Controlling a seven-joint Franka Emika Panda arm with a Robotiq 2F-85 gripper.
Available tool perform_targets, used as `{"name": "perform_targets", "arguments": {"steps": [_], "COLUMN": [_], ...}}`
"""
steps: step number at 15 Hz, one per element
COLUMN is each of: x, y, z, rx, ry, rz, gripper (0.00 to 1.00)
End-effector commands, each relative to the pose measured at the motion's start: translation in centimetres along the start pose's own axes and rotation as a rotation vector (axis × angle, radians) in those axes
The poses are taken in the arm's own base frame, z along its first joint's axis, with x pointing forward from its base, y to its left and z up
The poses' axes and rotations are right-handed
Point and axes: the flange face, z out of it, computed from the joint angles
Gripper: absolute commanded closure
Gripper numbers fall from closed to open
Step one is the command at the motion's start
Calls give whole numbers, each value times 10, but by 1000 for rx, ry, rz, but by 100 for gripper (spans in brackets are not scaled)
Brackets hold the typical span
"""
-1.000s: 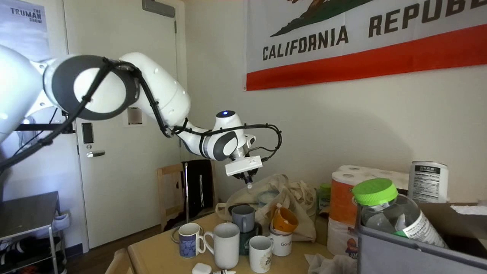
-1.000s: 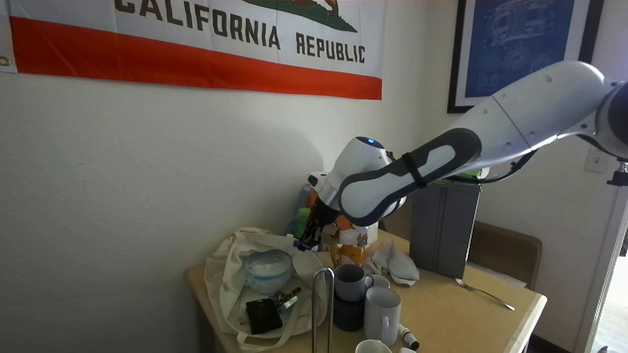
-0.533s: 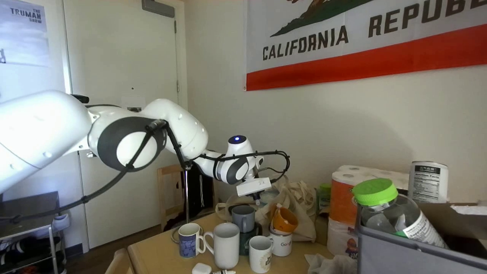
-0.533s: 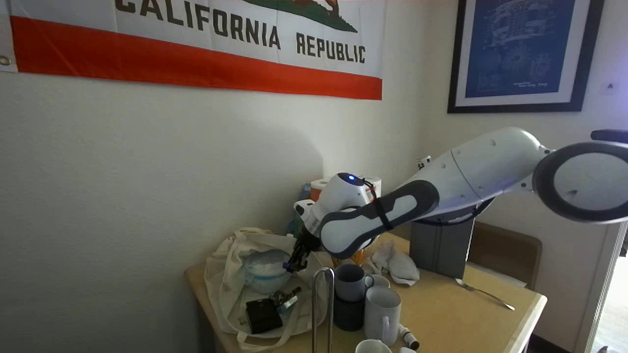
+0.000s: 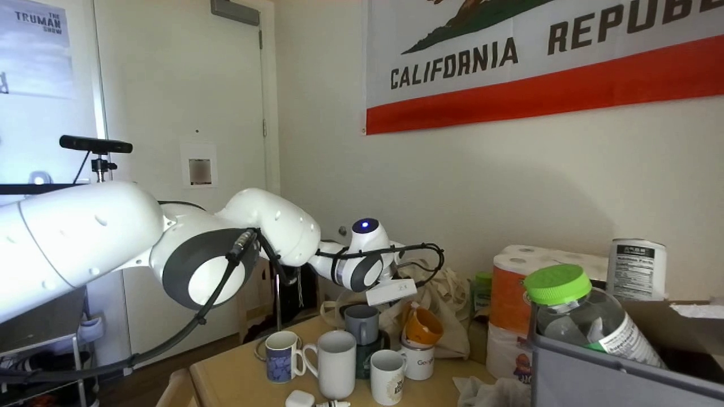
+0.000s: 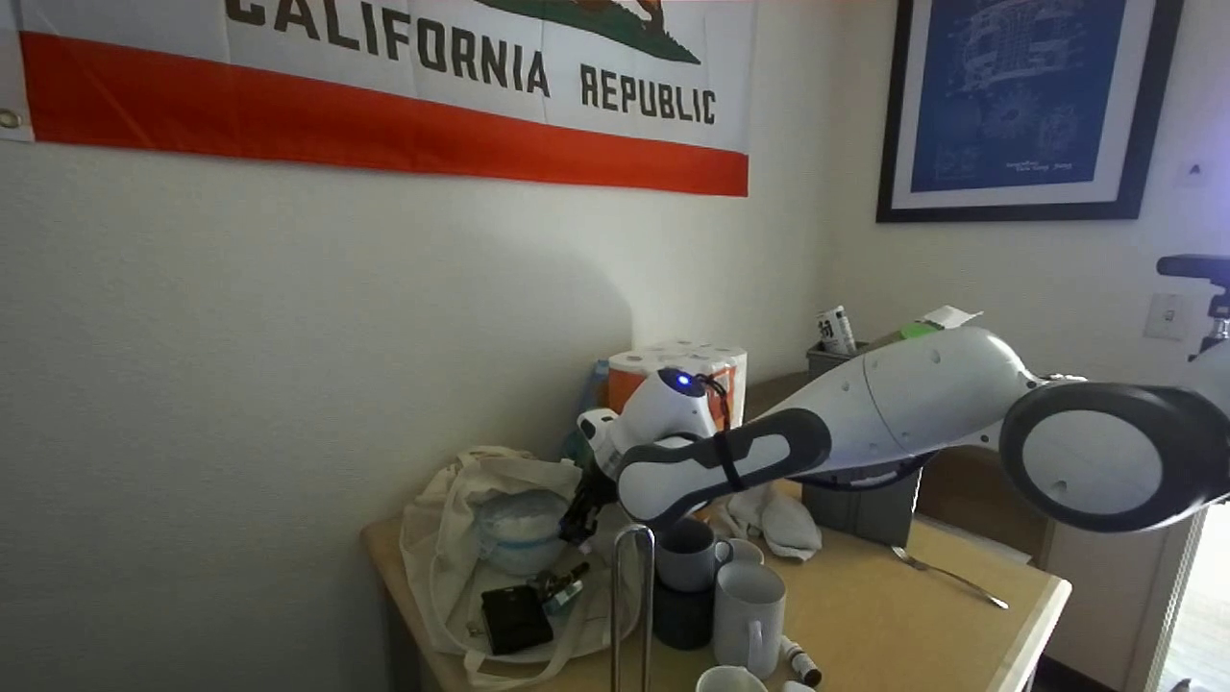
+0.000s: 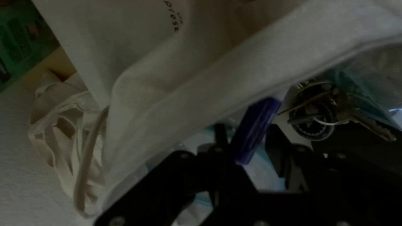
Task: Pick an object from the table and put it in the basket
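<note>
Slanting slightly right of centre in the wrist view, the dark blue stick [image 7: 257, 130] lies between the fingers [image 7: 277, 142] of the gripper [image 7: 248, 135], at the mouth of the cloth bag [image 7: 194, 91], I suppose so that it can fall inside, this bag serving as basket. Whether the fingers pinch it, I cannot tell. Its long axis runs steeply from lower left to upper right.

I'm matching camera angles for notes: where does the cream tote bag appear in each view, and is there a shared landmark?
In an exterior view: the tote bag is low, just right of centre, partly behind the orange mug.
In an exterior view: the tote bag is low, left of centre, its mouth open.
Wrist view: the tote bag spans top and middle.
Shared landmark: the California flag, high in both exterior views only.
</note>
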Motion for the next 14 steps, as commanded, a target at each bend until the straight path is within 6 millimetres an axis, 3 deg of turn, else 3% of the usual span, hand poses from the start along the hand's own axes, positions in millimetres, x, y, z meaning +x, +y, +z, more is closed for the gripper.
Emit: {"name": "perform_targets", "arguments": {"steps": [1, 5, 14], "x": [7, 15, 38], "y": [8, 15, 48], "z": [2, -7, -67], "rx": [-15, -12, 43], "ry": [-7, -24, -150], "rz": [-12, 3, 55], "gripper": [31, 1, 0]}}
